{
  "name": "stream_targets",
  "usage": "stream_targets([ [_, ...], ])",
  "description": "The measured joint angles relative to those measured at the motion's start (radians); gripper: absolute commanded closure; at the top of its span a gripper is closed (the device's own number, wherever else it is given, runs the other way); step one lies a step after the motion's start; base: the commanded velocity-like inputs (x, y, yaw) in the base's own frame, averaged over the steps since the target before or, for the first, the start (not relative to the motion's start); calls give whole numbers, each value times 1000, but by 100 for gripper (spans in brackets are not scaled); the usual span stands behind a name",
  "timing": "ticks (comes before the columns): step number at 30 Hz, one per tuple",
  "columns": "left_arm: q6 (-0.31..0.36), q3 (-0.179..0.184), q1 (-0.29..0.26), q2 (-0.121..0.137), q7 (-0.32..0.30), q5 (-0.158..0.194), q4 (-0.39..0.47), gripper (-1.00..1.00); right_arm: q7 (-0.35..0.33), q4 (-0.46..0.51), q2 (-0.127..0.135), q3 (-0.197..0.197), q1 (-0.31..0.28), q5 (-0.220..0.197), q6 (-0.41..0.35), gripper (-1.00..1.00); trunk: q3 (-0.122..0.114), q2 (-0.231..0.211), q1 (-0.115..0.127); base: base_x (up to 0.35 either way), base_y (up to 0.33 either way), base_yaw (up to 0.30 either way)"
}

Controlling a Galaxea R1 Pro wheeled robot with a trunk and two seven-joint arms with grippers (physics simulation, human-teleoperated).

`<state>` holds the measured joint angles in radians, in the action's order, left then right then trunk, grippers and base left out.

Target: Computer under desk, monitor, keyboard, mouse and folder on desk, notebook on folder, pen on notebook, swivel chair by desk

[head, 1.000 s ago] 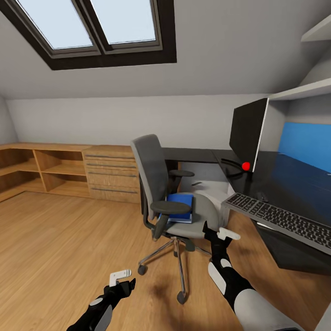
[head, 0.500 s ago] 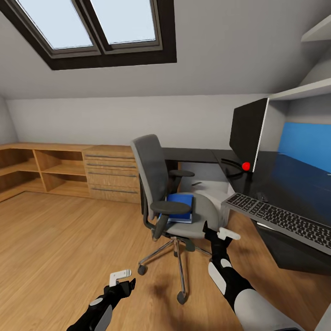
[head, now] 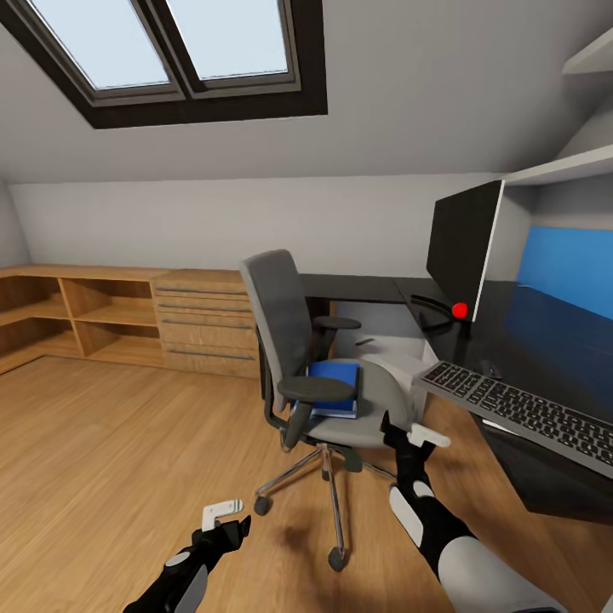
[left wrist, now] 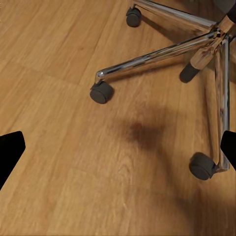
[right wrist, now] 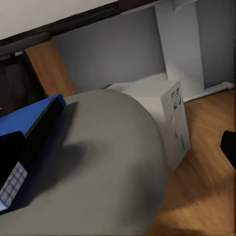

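The folder (head: 333,385) is lying on the chair (head: 319,375) seat's back edge, just ahead-left of the nearer right gripper (head: 407,432), jaws gaping; left gripper (head: 223,512), also gaping, is hanging low.

The black desk (head: 545,340) beyond the right gripper (head: 407,432) bears the monitor (head: 464,237), the keyboard (head: 528,411) and a small mouse (head: 490,369). The swivel chair (head: 319,366), just ahead of that gripper, stands on the wood floor (head: 102,460) and carries the blue folder (head: 334,381) on its seat.
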<state>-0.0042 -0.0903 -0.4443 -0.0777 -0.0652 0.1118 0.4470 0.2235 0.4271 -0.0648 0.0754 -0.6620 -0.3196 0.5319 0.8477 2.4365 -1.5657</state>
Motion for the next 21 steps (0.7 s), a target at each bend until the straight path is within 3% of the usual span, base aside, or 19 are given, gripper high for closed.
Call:
stream_targets([
  [2, 0, -1, 0, 0, 0, 0, 0, -100, 0, 0, 8, -1, 0, -39, -1, -100, 0, 0, 0, 4, 0, 0],
  [4, 0, -1, 0, 0, 1, 1, 0, -100, -1, 0, 28, 0, 0, -120, -2, -100, 0, 0, 0, 2, 0, 0],
  [8, 0, -1, 0, 0, 1, 1, 0, -100, -5, -1, 49, 2, 0, -205, -4, -100, 0, 0, 0, 0, 0, 0],
  [14, 0, -3, 0, 0, 2, 1, 0, -100, -6, -1, 59, 4, 0, -248, -19, -100, 0, 0, 0, 0, 0, 0],
  [21, 0, -5, 0, 0, 4, 1, 2, -100, -7, 0, 59, 4, 0, -255, -46, -100, 0, 0, 0, 0, 0, 0],
])
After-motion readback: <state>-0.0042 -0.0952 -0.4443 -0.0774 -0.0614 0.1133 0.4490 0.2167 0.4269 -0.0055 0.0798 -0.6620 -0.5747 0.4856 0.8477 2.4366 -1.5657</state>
